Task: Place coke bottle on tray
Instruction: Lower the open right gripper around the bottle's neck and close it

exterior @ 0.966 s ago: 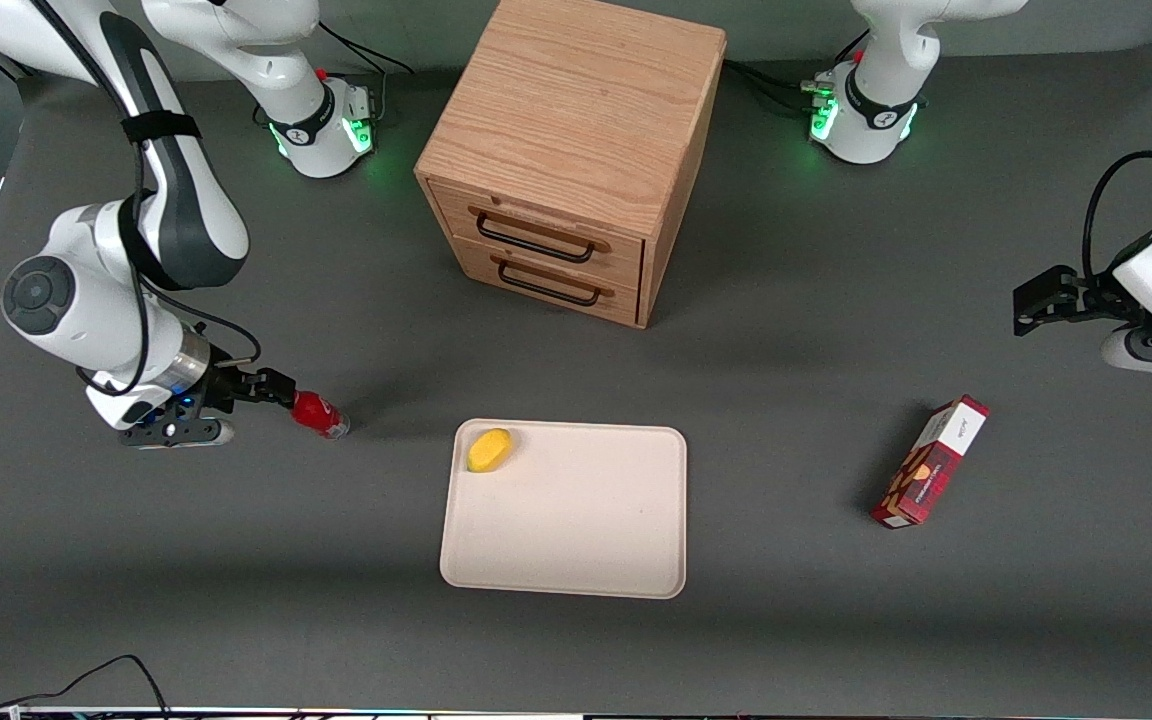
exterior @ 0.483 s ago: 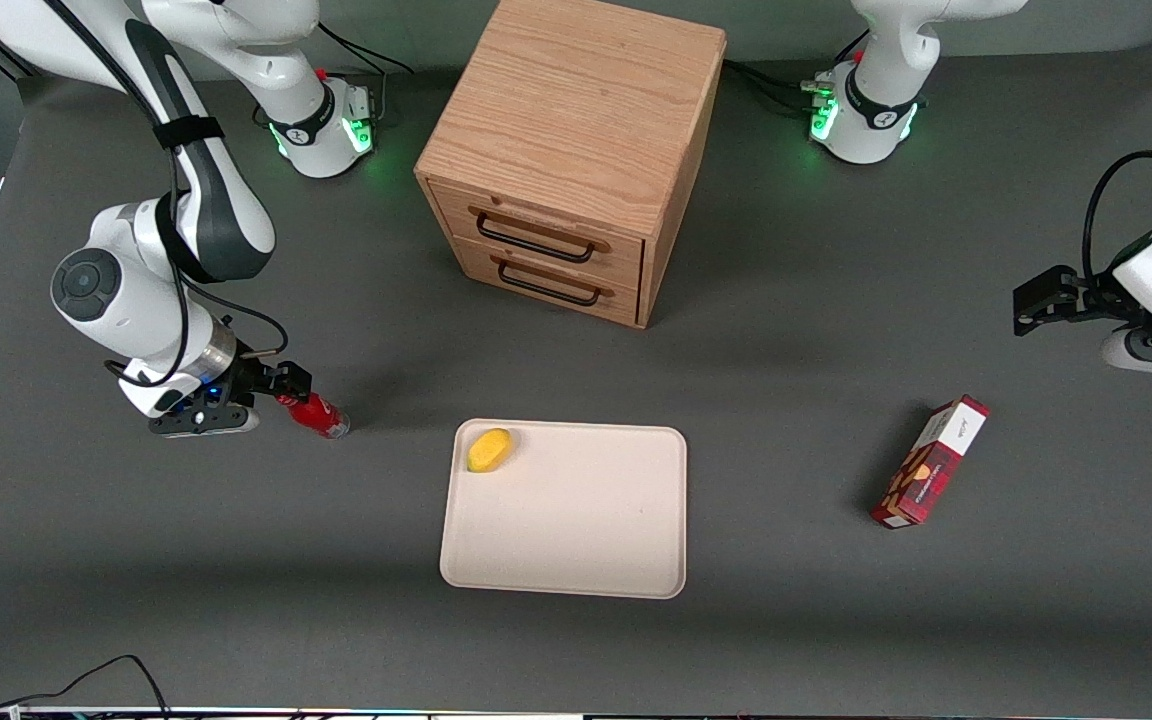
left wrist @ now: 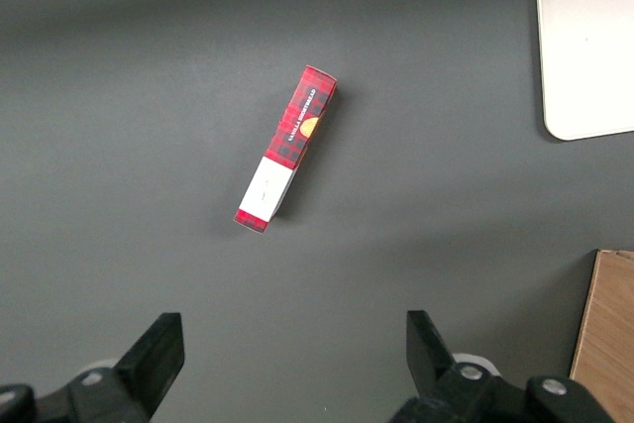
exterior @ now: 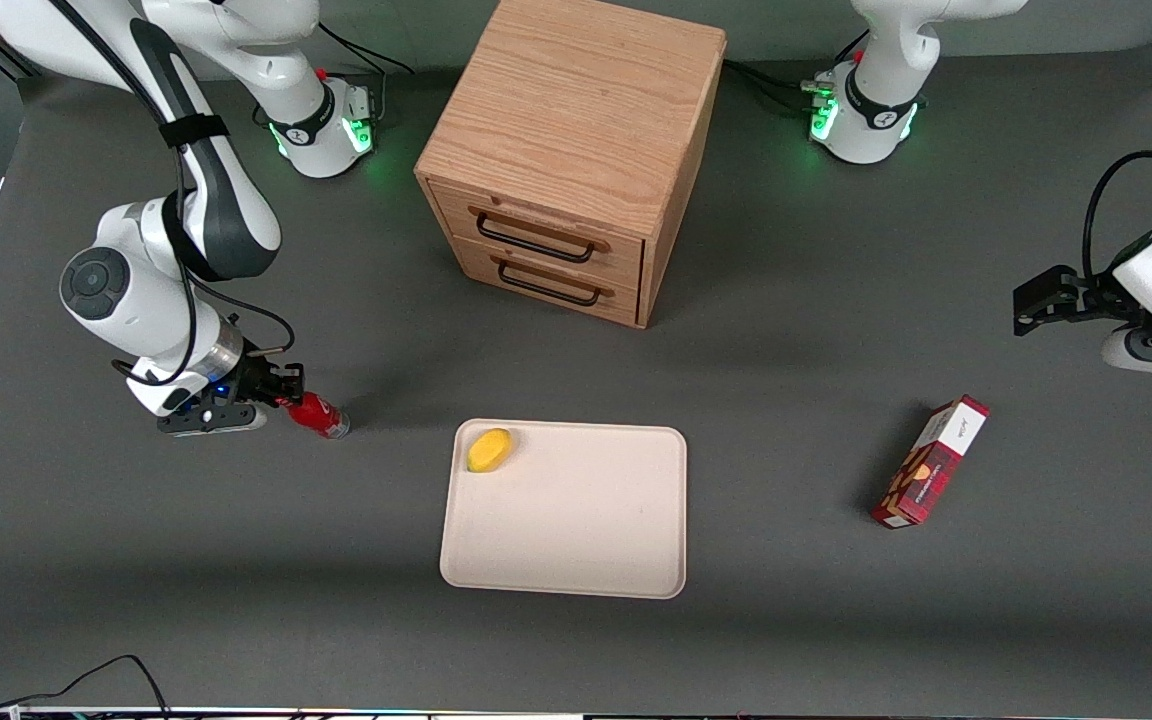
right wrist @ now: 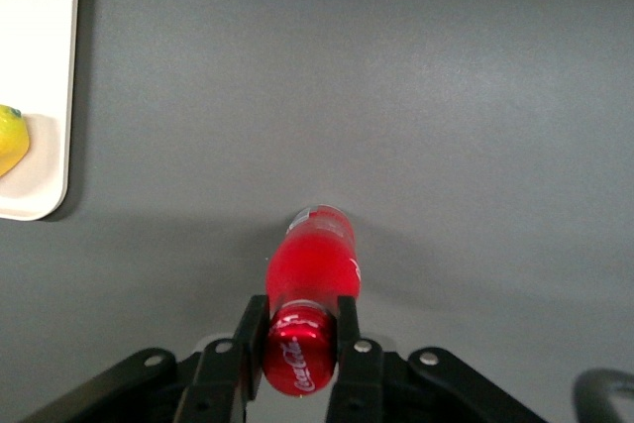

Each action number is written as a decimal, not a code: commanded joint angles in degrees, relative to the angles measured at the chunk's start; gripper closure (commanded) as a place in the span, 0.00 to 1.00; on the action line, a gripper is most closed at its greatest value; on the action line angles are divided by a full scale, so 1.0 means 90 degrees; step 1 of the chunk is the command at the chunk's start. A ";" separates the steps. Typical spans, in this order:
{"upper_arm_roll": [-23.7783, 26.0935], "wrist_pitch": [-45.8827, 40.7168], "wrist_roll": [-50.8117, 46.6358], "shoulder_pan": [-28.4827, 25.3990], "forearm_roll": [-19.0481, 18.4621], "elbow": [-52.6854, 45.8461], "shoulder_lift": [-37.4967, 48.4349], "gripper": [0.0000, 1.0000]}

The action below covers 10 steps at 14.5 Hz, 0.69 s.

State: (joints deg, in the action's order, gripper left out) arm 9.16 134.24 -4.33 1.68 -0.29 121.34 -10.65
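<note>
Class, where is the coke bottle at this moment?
The bottle stands upright on the table toward the working arm's end, beside the tray, its cap between the hand's fingers.

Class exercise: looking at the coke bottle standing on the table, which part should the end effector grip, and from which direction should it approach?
Grip the capped neck end. The coke bottle stands upright, cap on top, so approach along its axis. The end effector already has a finger on each side of the red cap.

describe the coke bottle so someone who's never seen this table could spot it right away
Start at the cream tray in front of the wooden drawer cabinet, then look toward the working arm's end of the table. There the gripper is closing its jaws on the coke bottle, small, red, red-capped, unlike the larger patterned carton.
</note>
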 commanded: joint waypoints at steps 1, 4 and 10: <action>-0.0002 0.0133 -0.0183 -0.0041 -0.0105 0.0141 0.0119 1.00; 0.0008 -0.0013 -0.0232 -0.0041 -0.0105 0.0073 0.0304 1.00; -0.0070 -0.2801 -0.0232 0.0086 -0.0086 -0.1866 0.0579 1.00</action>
State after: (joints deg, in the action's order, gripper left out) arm 8.95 117.98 -4.86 2.09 -0.29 112.52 -5.87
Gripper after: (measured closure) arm 0.687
